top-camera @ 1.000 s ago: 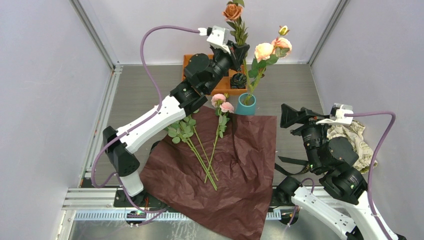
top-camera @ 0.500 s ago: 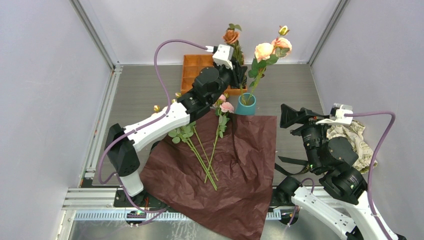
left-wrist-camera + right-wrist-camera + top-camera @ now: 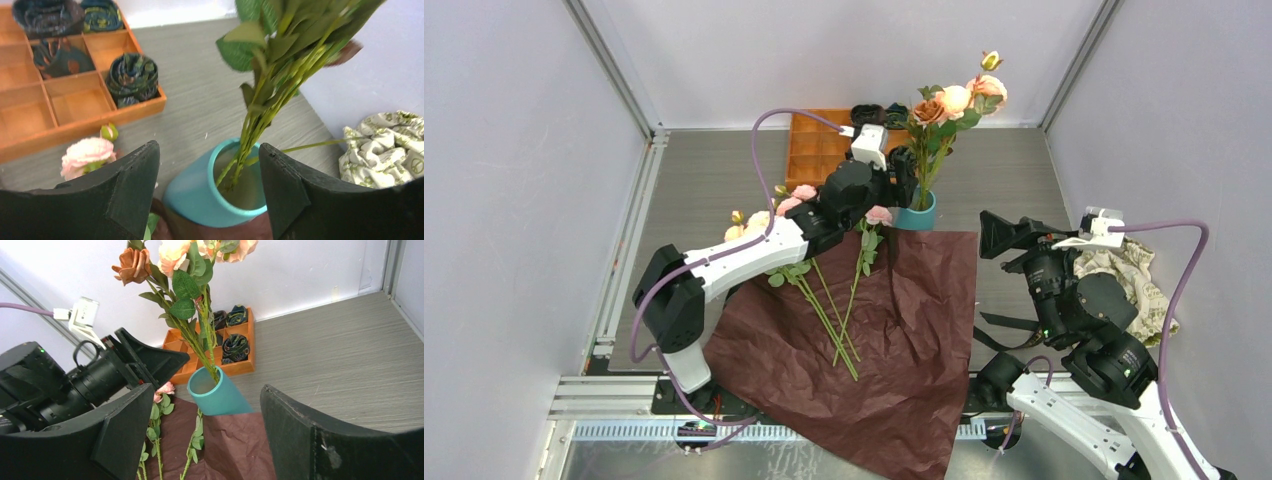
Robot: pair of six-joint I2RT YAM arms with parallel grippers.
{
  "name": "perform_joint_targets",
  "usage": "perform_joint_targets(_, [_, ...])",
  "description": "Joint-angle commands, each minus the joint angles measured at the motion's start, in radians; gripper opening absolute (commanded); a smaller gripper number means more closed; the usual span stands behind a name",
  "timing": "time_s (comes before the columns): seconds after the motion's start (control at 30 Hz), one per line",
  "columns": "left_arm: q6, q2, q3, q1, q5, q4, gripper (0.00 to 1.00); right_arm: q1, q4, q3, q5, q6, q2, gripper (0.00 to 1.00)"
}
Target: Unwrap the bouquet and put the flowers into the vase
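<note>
Our left fingers [image 3: 125, 192] gape wide and empty beside the vase [image 3: 917, 213], right fingers [image 3: 310, 440] wide too, and the loose flowers [image 3: 786, 268] lie on the paper [image 3: 914, 320] nearer our left arm, stems running towards us.

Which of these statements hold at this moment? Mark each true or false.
1. The teal vase holds several stems. True.
2. The left fingers clamp a stem. False: they stand open, gripping nothing.
3. Some loose flowers lie on the dark red paper. True.
4. The orange tray is empty. False: dark rolled items sit in some compartments.
</note>
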Motion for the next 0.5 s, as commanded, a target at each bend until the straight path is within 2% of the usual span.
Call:
perform_joint_targets(0.0, [-0.063,-0.099,-0.040,-0.001,0.008,-0.014,0.72,-0.004,0.023,0.016,-0.037,0.018,0.005,0.83])
perform_joint_targets(0.17, [-0.109,-0.291,-0.193,-0.008,-0.068,-0.066,0.70,-0.004,-0.011,0.065,-0.085,0.023,0.065,0.83])
perform_joint_targets(0.27, [-0.096,-0.449,-0.274,-0.034,-0.217,-0.169,0.70,-0.004,-0.017,0.105,-0.150,0.022,0.120,0.82])
perform_joint_targets(0.47, [-0.099,-0.751,-0.333,-0.078,-0.556,-0.460,0.68,-0.002,0.013,0.197,-0.411,0.067,0.320,0.80])
